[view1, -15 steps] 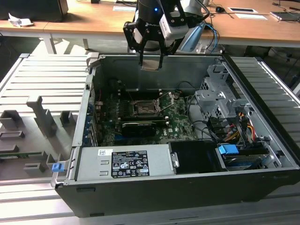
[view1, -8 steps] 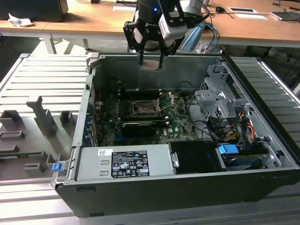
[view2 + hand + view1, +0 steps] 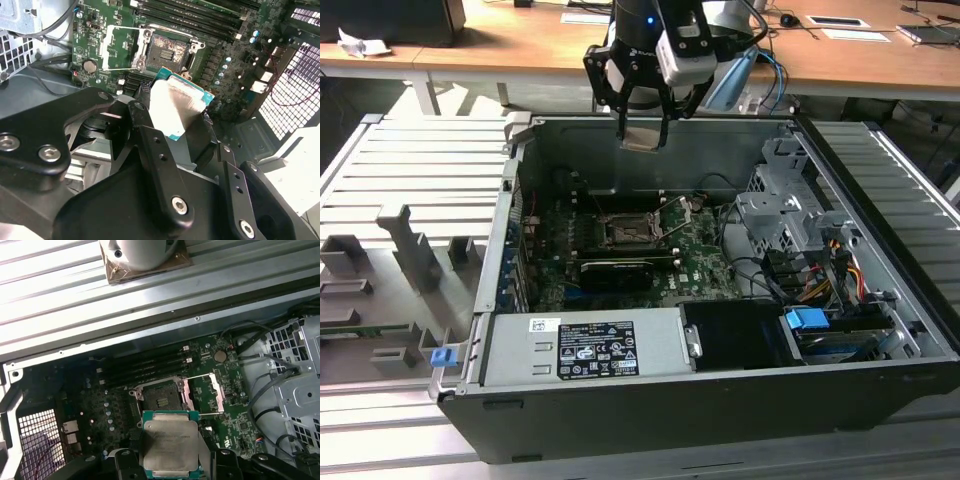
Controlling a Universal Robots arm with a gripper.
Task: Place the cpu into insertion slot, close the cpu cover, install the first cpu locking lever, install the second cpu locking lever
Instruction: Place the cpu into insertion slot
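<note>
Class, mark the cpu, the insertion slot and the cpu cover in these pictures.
cpu (image 3: 170, 445), first wrist view, middle of its metal face.
insertion slot (image 3: 160, 400), first wrist view, dark socket centre.
cpu cover (image 3: 188, 395), first wrist view, frame edge beside the slot.

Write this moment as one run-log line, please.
gripper: shut on cpu, aloft | insertion slot: empty | cpu cover: open
</note>
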